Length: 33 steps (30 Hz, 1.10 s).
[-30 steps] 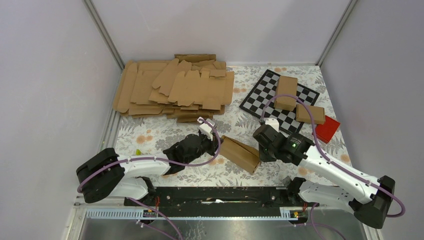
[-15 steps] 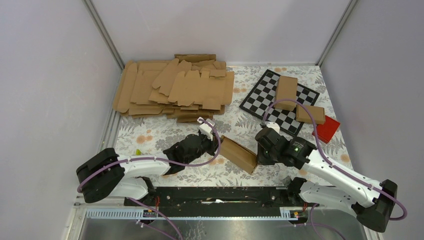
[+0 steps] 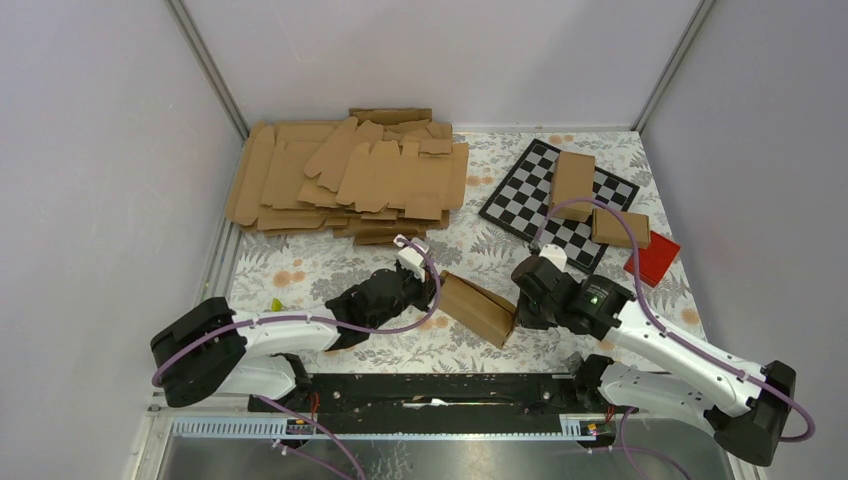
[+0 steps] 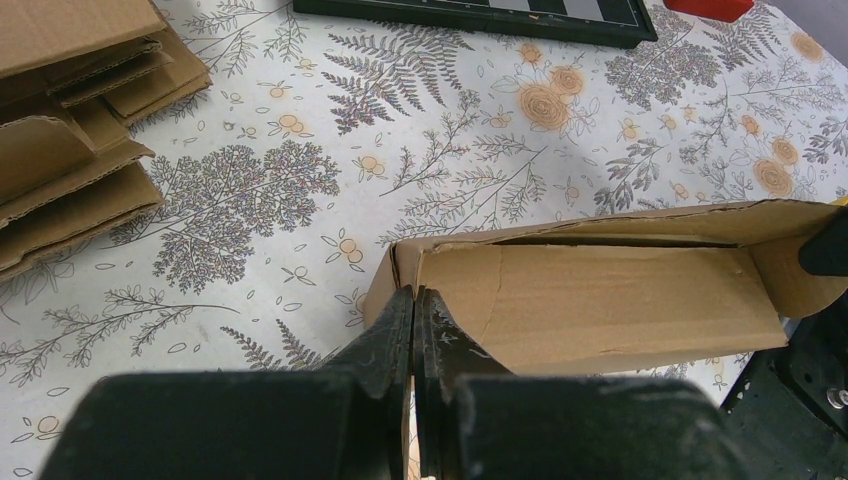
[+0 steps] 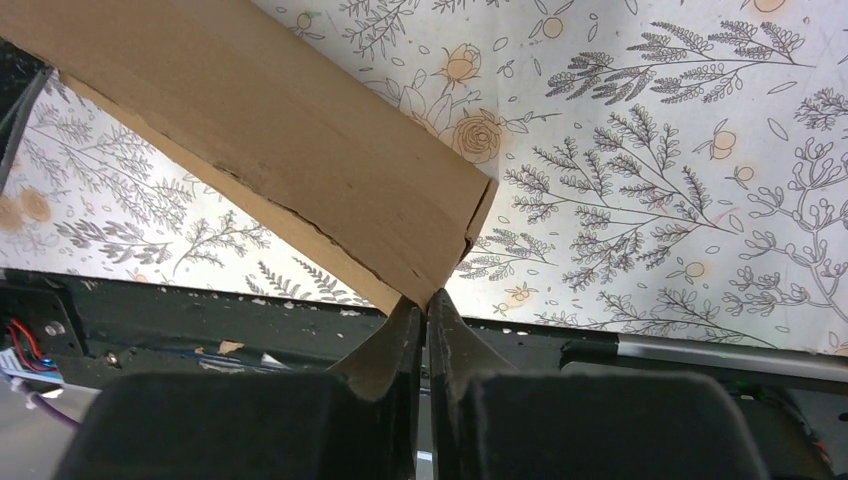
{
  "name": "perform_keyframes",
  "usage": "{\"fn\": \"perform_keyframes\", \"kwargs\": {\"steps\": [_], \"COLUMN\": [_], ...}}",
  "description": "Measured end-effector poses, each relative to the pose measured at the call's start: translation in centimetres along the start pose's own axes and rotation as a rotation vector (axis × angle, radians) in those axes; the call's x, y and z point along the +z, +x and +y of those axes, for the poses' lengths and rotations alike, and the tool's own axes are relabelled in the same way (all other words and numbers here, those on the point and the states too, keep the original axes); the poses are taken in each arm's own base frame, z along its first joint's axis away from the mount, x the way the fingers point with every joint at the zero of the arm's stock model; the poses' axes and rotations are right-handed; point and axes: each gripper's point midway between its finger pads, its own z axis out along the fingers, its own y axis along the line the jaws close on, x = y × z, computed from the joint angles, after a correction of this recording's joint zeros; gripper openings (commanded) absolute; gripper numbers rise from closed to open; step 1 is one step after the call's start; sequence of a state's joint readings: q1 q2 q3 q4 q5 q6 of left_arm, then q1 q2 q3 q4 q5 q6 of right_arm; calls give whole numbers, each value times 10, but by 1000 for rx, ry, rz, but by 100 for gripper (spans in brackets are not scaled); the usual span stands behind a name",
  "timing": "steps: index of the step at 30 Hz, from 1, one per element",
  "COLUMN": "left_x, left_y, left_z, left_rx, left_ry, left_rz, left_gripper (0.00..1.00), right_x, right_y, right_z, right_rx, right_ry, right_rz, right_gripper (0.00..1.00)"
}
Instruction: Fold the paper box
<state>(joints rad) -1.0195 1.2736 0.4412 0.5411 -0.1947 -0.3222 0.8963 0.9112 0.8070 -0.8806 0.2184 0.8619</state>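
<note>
Far left in the top view, the stack of flat brown cardboard blanks (image 3: 350, 180) is lying at about eleven o'clock from the work area, well apart from both arms, probably as spare stock.

The left gripper (image 3: 433, 284) is reaching in from eight o'clock. Its jaws are clamping shut on the thin cardboard wall at the near end of the paper box (image 3: 478, 308), a plain brown oblong carton that is being held up above the flower-printed tablecloth (image 3: 300, 270) between the two arms. The left wrist view shows the open side of the box facing that camera. The pinch looks meant to be anchoring this end so the carton is not sliding while the other end is being worked.

At the box's four o'clock end, the right gripper (image 3: 518, 308) is pressing its closed fingertips against the lower corner. Whether a sliver of flap is sitting between them cannot be told. This seems to be a push to tuck or crease that end.

At one o'clock, two folded brown cartons (image 3: 572, 183) are sitting on the black and white chequered board (image 3: 530, 185), seemingly finished. The small red block (image 3: 654, 258) is lying just beside it.
</note>
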Motion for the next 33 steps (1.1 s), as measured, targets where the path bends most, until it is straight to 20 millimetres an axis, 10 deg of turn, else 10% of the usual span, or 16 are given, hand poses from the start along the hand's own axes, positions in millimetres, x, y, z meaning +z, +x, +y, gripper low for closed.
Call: {"fn": "perform_keyframes", "kwargs": {"steps": [33], "left_x": [-1], "left_y": [-1], "left_z": [10], "left_rx": [7], "left_ry": [-68], "left_rz": [-14], "left_gripper": [0], "right_x": [14], "right_y": [-2], "right_z": [9], "right_rx": [211], "right_ry": [-12], "right_rz": [-29], "right_gripper": [0]}}
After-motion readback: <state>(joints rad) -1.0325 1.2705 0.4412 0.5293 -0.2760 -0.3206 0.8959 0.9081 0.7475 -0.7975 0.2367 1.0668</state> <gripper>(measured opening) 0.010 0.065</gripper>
